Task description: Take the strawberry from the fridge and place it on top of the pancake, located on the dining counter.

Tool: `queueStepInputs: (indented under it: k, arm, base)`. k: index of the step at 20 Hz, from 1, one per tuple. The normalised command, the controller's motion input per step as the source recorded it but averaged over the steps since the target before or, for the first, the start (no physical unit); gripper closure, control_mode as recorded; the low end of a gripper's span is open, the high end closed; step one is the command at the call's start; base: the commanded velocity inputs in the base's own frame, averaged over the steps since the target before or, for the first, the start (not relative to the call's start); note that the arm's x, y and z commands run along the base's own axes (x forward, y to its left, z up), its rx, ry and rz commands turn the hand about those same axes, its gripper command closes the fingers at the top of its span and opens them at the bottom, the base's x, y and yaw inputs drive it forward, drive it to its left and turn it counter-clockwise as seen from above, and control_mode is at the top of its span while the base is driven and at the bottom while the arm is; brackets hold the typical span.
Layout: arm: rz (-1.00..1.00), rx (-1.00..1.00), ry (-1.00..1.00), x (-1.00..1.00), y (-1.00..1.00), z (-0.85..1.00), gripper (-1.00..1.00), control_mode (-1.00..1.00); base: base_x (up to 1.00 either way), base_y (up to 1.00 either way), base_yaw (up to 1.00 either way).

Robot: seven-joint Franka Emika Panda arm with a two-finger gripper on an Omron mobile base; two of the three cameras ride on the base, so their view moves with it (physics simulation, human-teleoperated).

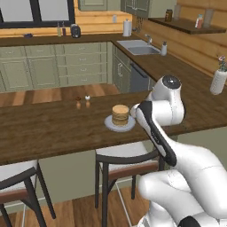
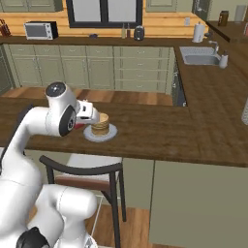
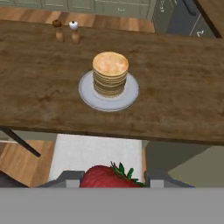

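The strawberry [image 3: 107,176], red with green leaves, sits at the bottom of the hand view, and my gripper [image 3: 111,179] is shut on it. It hangs over the stool side of the dining counter [image 3: 39,87], short of the near edge. The pancake [image 3: 110,72] is a tan stack on a white plate [image 3: 87,95], ahead of the gripper. From the left base camera the pancake [image 1: 120,115] stands just left of my forearm. In the right base view the hand [image 2: 88,113] hovers close to the left of the pancake [image 2: 100,125]. The fridge is out of view.
Two small shakers [image 3: 65,29] stand beyond the plate on the far side of the counter. A stool [image 1: 126,158] with a white seat is tucked under the counter edge below my hand. A sink [image 1: 139,47] and a white vase [image 1: 218,80] are off to the right.
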Motion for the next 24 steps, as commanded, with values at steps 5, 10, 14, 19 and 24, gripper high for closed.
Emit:
queueStepInputs:
  k: [5,10,14,19,24]
  arm:
    - [0.03,0.0,0.02,1.0,0.04,0.05,1.0,-1.0]
    - [0.03,0.0,0.15,1.0,0.31,-0.25,1.0,-1.0]
    - [0.0,-0.04,0.11,0.7,0.1,-0.02,1.0,-1.0]
    - [0.0,-0.03,0.08,0.43,0.0,-0.2,1.0,-1.0]
    - [0.0,-0.02,0.01,0.5,0.0,-0.59,1.0,-1.0]
  base:
    - [0.0,0.0,0.0]
    - [0.0,0.0,0.0]
    - [0.0,0.0,0.0]
    - [0.0,0.0,0.0]
    - [0.0,0.0,0.0]
